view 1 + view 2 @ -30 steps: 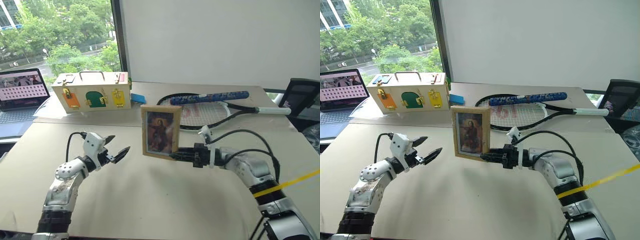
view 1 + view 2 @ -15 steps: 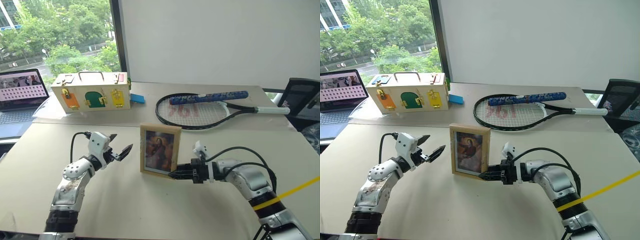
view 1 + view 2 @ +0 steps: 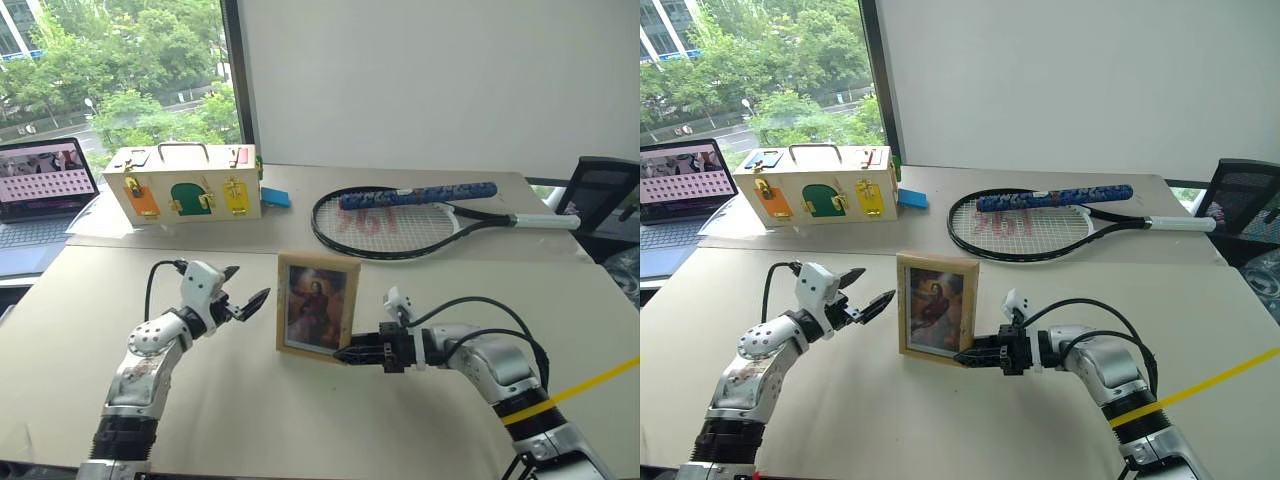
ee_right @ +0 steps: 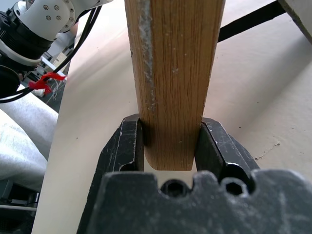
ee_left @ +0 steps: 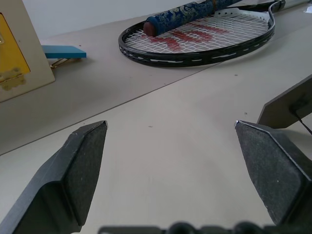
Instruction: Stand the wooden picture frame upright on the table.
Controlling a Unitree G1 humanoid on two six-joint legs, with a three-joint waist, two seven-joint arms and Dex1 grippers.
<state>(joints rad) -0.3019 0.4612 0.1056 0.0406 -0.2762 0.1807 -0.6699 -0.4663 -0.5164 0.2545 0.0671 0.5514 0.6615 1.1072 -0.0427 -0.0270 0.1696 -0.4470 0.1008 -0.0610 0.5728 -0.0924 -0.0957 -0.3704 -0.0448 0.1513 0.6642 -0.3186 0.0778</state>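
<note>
The wooden picture frame (image 3: 318,306) stands upright mid-bench (image 3: 300,420), its lower right corner pinched by the right claw (image 3: 345,354). The left claw (image 3: 243,291) gapes empty beside it. Behind lie a tennis racket (image 3: 400,222), a cream latch box (image 3: 185,184) and a laptop (image 3: 42,190).

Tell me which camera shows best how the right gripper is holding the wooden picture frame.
The right wrist view: the right gripper has a finger on each side of the wooden picture frame, pressed against its edge. The head views show the frame upright with its portrait facing the camera, pinched at a lower corner. The left wrist view catches a grey corner.
</note>
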